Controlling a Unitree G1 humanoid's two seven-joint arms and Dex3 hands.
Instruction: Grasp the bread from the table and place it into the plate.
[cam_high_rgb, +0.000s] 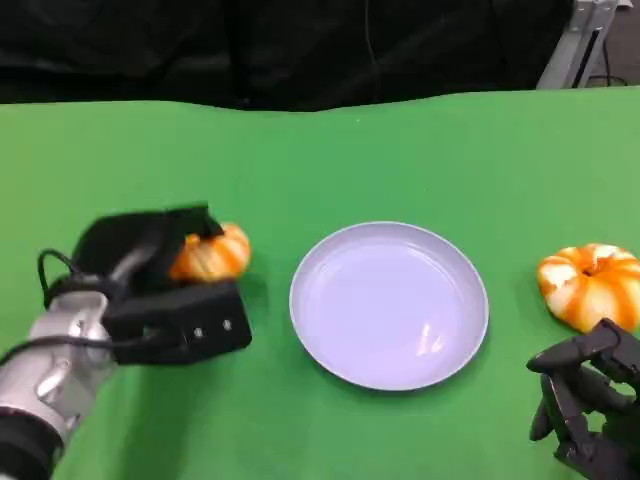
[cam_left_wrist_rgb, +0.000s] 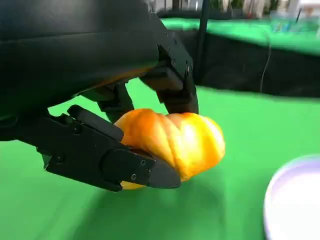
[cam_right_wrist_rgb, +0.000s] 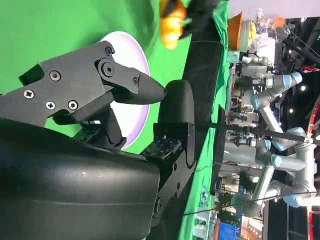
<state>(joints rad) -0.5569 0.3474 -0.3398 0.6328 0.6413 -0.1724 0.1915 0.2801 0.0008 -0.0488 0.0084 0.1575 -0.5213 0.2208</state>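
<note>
An orange-yellow twisted bread (cam_high_rgb: 212, 254) sits in my left hand (cam_high_rgb: 150, 285), left of the plate. In the left wrist view black fingers (cam_left_wrist_rgb: 110, 160) grip the bread (cam_left_wrist_rgb: 175, 140) from both sides, with a shadow on the cloth beneath it. The round lilac plate (cam_high_rgb: 388, 305) lies in the middle of the green table with nothing on it; its rim (cam_left_wrist_rgb: 295, 200) shows beside the held bread. My right hand (cam_high_rgb: 585, 400) rests low at the right, fingers apart and holding nothing. The right wrist view looks past that hand (cam_right_wrist_rgb: 110, 110) to the plate (cam_right_wrist_rgb: 131, 47).
A second orange-and-white bread (cam_high_rgb: 590, 285) lies on the table right of the plate, just beyond my right hand. A black backdrop runs behind the table's far edge, with a metal stand (cam_high_rgb: 580, 40) at the back right. Other robot arms (cam_right_wrist_rgb: 270, 100) stand far off.
</note>
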